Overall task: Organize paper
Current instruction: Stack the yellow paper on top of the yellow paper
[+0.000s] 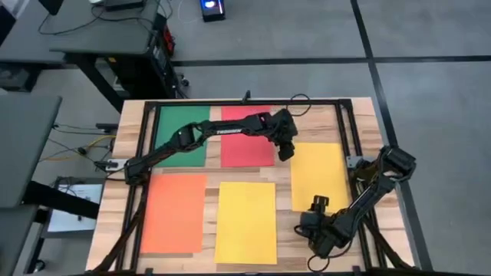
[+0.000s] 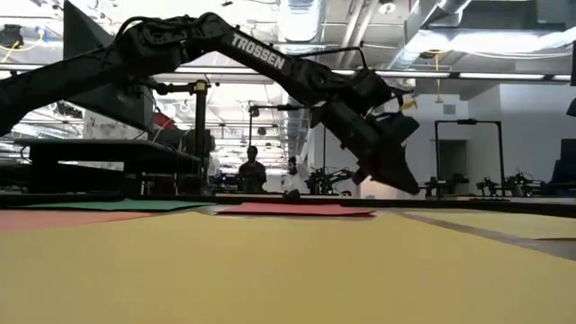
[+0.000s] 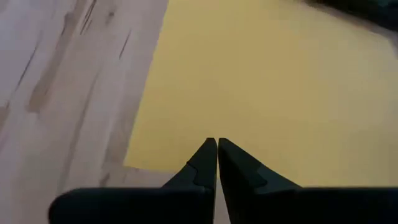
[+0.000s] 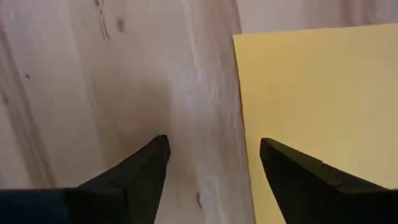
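Note:
Five sheets of paper lie flat on the wooden table: green (image 1: 182, 134) and red (image 1: 247, 138) at the far side, amber-yellow (image 1: 318, 175) at the right, orange (image 1: 174, 212) and bright yellow (image 1: 246, 221) at the near side. My left gripper (image 1: 287, 151) is shut, hanging a little above the table (image 2: 409, 184) by the amber sheet's (image 3: 267, 81) far left corner. My right gripper (image 4: 214, 146) stands open over bare wood, just right of the bright yellow sheet's right edge (image 4: 242, 112), low at the table's near right (image 1: 307, 228).
A black frame (image 1: 230, 103) runs round the tabletop's edges. Bare wood strips (image 1: 284, 207) separate the sheets. Beyond the table in the low view, two people (image 2: 252, 166) stand far off among benches and equipment.

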You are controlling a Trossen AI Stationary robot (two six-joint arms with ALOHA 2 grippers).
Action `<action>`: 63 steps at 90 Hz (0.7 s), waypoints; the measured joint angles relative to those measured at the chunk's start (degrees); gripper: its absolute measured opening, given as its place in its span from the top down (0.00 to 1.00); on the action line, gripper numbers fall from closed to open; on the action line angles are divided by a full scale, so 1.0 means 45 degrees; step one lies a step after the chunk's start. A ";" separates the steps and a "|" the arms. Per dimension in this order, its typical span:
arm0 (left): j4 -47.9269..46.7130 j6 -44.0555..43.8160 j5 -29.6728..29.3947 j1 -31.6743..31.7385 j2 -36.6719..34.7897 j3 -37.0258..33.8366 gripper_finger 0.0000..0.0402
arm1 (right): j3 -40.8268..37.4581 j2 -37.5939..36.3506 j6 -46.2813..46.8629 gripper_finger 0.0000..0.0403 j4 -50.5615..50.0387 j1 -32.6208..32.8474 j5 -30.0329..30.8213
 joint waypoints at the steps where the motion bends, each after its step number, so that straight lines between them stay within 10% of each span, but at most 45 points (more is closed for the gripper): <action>1: 0.0019 0.0000 0.0000 -0.0019 0.0000 0.0003 1.00 | -0.0001 0.0000 0.0002 0.39 -0.0032 0.0000 0.0000; 63: -0.0698 -0.1131 0.0344 -0.1262 0.0952 0.0064 1.00 | -0.0025 0.0049 -0.0153 0.39 0.0034 -0.0172 -0.0262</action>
